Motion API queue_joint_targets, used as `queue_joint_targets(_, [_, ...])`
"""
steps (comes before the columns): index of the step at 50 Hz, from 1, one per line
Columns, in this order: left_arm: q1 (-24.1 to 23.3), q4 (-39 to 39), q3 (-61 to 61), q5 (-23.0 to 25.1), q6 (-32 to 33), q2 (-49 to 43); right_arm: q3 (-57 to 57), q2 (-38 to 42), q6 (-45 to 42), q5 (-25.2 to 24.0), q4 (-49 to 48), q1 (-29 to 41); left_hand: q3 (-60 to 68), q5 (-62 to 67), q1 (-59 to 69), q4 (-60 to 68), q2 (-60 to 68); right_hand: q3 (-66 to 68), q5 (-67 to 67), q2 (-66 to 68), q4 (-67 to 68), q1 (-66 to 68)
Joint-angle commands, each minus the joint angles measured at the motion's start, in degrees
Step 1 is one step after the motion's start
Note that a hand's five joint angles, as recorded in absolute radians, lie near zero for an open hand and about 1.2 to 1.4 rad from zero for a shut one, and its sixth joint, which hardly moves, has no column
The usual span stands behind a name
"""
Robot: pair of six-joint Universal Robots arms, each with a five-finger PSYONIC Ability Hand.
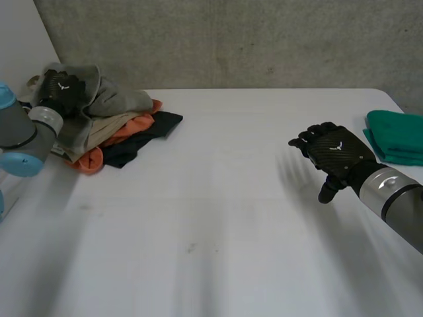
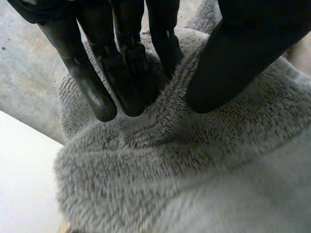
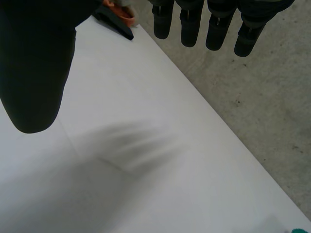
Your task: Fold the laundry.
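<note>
the left hand point(image 1: 61, 89) pinches the grey fluffy cloth point(image 1: 120, 99) atop the pile point(image 1: 129, 135). the right hand point(image 1: 336, 155) hangs open. one green cloth point(image 1: 396, 135) looks folded; the pile waits.

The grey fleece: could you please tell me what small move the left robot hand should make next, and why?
Probably lift the left robot hand slightly, drawing the fleece off the pile toward the bare table. Its fingers and thumb pinch a ridge of the fleece, which lies on top; the right robot hand hovers open over the table, free to help.
</note>
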Motion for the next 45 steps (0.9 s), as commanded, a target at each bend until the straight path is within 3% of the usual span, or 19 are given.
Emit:
queue_joint_targets(1, [-4.9, 2.9, -6.3, -4.1, -2.5, 13.2, -0.2, -1.6, 0.2, 0.3, -0.1, -0.3, 13.8, 14.2, 14.8, 13.2, 13.2, -1.9, -2.8, -1.9, -1.9, -2.8])
queue_joint_targets(6, [-8.4, 6.7, -15.3, -4.1, -11.3, 25.3, -0.4, -4.8, 1.0, 0.3, -0.5, -0.4, 13.8, 14.2, 14.8, 13.2, 13.2, -1.9, -2.8, -1.9, -1.9, -2.8])
queue_joint_targets(11, [-15.3, 6.7, -24.1, -2.9, -27.2, 39.3, -0.7, -7.9, 2.1, 0.6, -0.5, -1.3, 13.8, 14.2, 14.8, 13.2, 13.2, -1.9, -2.8, -1.9, -1.9, -2.8])
queue_joint_targets(16, [-21.7, 6.7, -32.2, 0.6, -38.6, 46.9, -2.0, -8.7, 6.7, 1.2, -0.6, -2.7, 13.8, 14.2, 14.8, 13.2, 13.2, -1.9, -2.8, -1.9, -1.9, -2.8])
queue_joint_targets(22, [-29.1, 7.1, -39.6, 3.7, -43.9, 47.4, -3.2, -8.7, 12.3, 1.1, -0.6, -4.9, 13.8, 14.2, 14.8, 13.2, 13.2, -1.9, -2.8, -1.9, -1.9, -2.8])
queue_joint_targets(29, [-39.3, 4.0, -41.0, 3.7, -43.8, 34.8, -3.5, -7.1, 14.1, 0.5, -0.6, -7.3, 13.8, 14.2, 14.8, 13.2, 13.2, -1.9, -2.8, -1.9, -1.9, -2.8])
queue_joint_targets(30, [-41.1, 2.5, -40.7, 3.7, -43.6, 32.7, -3.4, -6.3, 14.0, 0.5, -0.6, -7.4, 11.1, 11.6, 12.2, 10.6, 10.5, -1.9, -2.8, -1.9, -1.9, -2.8])
queue_joint_targets(31, [-41.9, 1.9, -40.5, 3.8, -43.5, 31.9, -3.5, -5.6, 13.7, 0.5, -0.5, -7.4, -4.1, -3.6, -3.0, -4.6, -4.7, -1.9, -2.8, -1.9, -1.9, -2.8])
queue_joint_targets(32, [-42.4, 1.2, -40.4, 3.9, -43.3, 31.3, -3.5, -5.0, 13.5, 0.5, -0.5, -7.4, -28.9, -28.4, -27.8, -29.4, -29.5, -1.9, -2.8, -1.9, -1.9, -2.8])
queue_joint_targets(33, [-42.3, 1.0, -40.2, 3.8, -43.0, 31.3, -3.8, -3.7, 13.4, 0.5, -0.5, -7.4, -39.9, -39.5, -38.9, -40.5, -40.5, -1.9, -2.8, -1.9, -1.9, -2.8])
queue_joint_targets(35, [-41.8, 0.9, -40.0, 3.4, -42.5, 31.9, -4.5, -2.6, 13.5, 1.0, 0.0, -7.4, -48.7, -48.3, -47.7, -49.3, -49.4, -1.9, -2.8, -1.9, -1.9, -2.8])
queue_joint_targets(45, [-30.7, 0.1, -40.7, 3.1, -37.3, 40.0, -4.2, -3.2, 11.8, 0.0, 8.8, -6.7, -49.1, -48.7, -48.1, -49.7, -49.7, -1.9, -2.8, -1.9, -1.9, -2.8])
